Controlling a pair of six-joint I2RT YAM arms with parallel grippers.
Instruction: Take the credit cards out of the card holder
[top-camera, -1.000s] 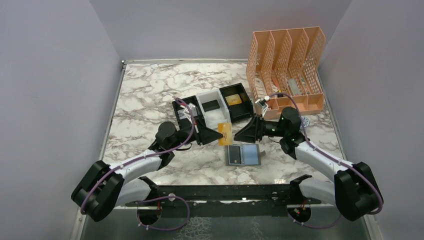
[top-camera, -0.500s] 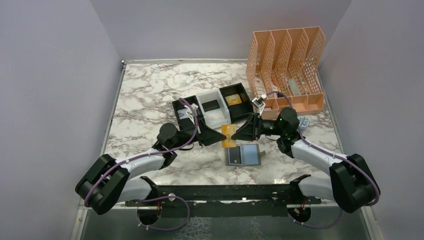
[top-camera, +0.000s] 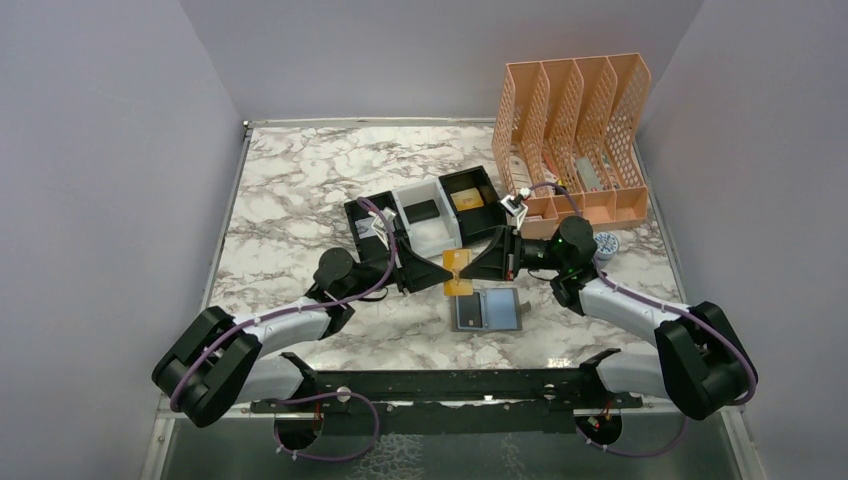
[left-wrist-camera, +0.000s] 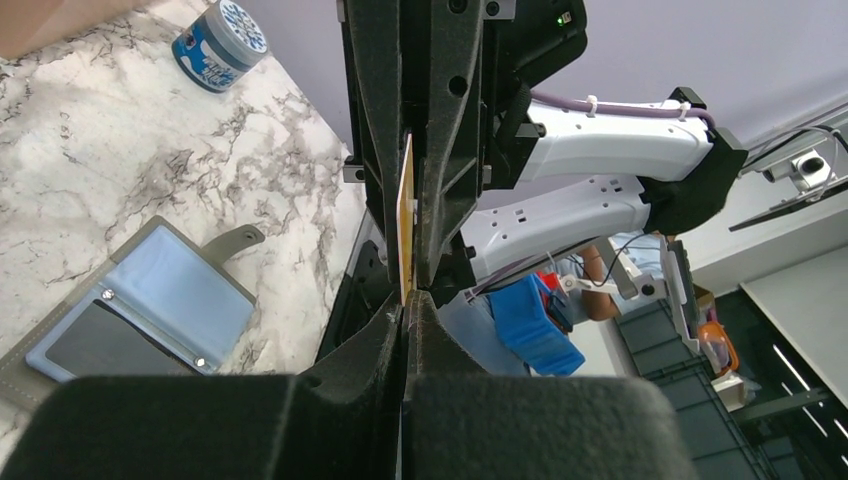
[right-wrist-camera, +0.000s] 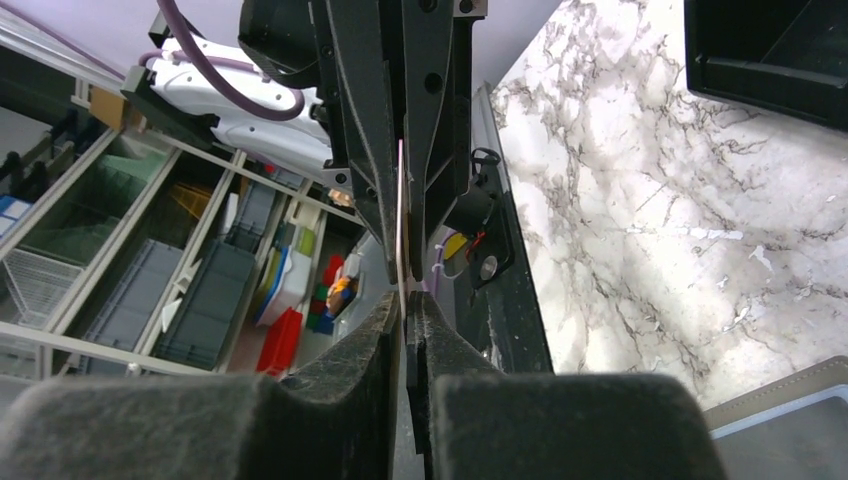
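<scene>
Left tool (left-wrist-camera: 405, 305): jaws pressed together on one long edge of a gold credit card (top-camera: 458, 272), which I hold clear of the bench (top-camera: 300, 190). Right tool (right-wrist-camera: 405, 305): facing the left one from the opposite side, jaws drawn in around the card's other long edge. A thin slit shows between them in the right wrist view, and I cannot tell whether they pinch the card yet.

The card sits directly between the two tools, and each wrist camera sees it edge-on as a thin line running straight ahead into the other tool. From above, its face is turned up toward the camera. Its long axis runs near-to-far, across the line joining the tools. Neither arm is nearer, since both tips meet at the card.

The card holder (top-camera: 487, 310) lies open and flat on the bench, just on the near side of the raised card and slightly toward the right arm, with its blue-grey inside up. One panel looks dark. I cannot tell whether that is a second card.

Behind the tools stands a black-and-white tray (top-camera: 425, 215), with something gold in its right-hand compartment.

I judge this to be a hand-over in mid-air. The next move depends on the right tool gripping firmly before the left lets go, otherwise the card could drop or twist.
</scene>
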